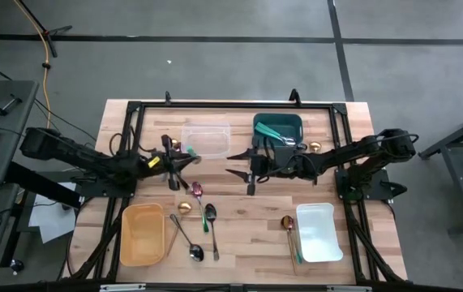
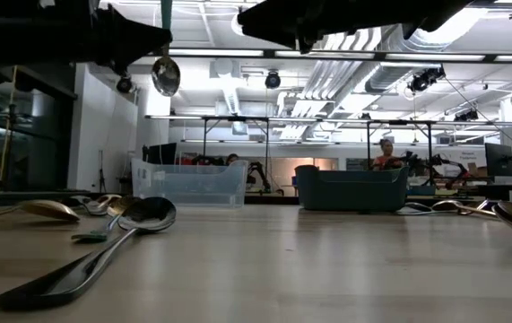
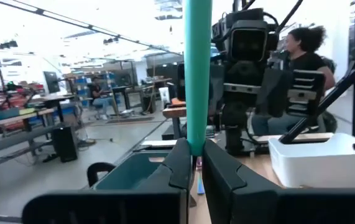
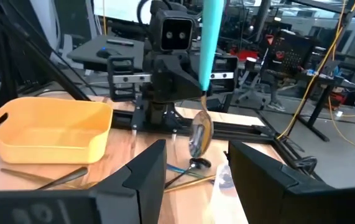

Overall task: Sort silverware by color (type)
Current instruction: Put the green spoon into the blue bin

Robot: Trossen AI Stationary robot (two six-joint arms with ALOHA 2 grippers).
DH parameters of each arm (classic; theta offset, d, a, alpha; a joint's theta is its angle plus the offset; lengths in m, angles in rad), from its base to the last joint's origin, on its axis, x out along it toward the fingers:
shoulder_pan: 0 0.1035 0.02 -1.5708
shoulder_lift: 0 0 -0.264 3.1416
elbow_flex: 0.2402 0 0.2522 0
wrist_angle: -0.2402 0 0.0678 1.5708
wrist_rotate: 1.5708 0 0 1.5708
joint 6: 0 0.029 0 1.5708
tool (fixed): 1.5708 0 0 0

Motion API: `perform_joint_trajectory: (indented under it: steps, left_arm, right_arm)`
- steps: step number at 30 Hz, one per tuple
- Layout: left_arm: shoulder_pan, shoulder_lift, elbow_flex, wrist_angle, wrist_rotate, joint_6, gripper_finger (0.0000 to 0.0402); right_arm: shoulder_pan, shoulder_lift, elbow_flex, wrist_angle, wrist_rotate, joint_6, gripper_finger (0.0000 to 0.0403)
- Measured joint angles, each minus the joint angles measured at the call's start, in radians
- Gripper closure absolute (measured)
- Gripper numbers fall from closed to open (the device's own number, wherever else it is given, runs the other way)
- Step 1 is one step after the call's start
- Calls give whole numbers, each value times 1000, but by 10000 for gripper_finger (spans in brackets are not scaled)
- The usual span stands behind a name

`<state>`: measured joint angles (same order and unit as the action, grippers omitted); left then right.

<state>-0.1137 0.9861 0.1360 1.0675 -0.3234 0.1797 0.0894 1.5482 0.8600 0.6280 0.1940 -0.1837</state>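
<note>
My left gripper (image 1: 184, 161) hovers over the table's middle left, shut on a teal-handled spoon (image 4: 199, 132). The spoon stands upright in the air, handle up and silver bowl (image 2: 166, 76) down. My right gripper (image 4: 193, 174) is open and faces it from the table's middle (image 1: 241, 173), touching nothing. On the table lie a pink-purple spoon (image 1: 197, 191), a gold spoon (image 1: 184, 208), two black spoons (image 1: 187, 239) and a gold spoon (image 1: 289, 235). More teal utensils lie in the teal container (image 1: 278, 130). My left gripper pinches the spoon's teal handle (image 3: 196, 134) between its two fingers, which come level from the table's left and lie across it. The handle rises above the fingers and the bowl hangs below them. The spoon is lifted clear of the table.
A clear container (image 1: 207, 139) and the teal container stand at the far side. A yellow container (image 1: 142, 235) sits near left, a white container (image 1: 319, 233) near right. A black frame (image 1: 134, 109) borders the table. A person (image 3: 301, 53) sits beyond the table.
</note>
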Motion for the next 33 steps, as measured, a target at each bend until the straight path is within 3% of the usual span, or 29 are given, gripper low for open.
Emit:
perform_joint_trajectory:
  steps: [14, 20, 23, 33]
  left_arm:
    - [17, 18, 30, -25, 34, -21, 390]
    - [21, 29, 30, -22, 34, -22, 390]
    - [35, 58, 30, -22, 41, -46, 391]
    - [63, 250, 115, -18, 161, -126, 391]
  right_arm:
    - [-51, 72, 0, 47, 1, 36, 233]
    - [-65, 123, 0, 197, -65, 53, 233]
    - [-65, 155, 0, 282, -119, 50, 233]
    - [-66, 239, 27, 415, -124, 73, 233]
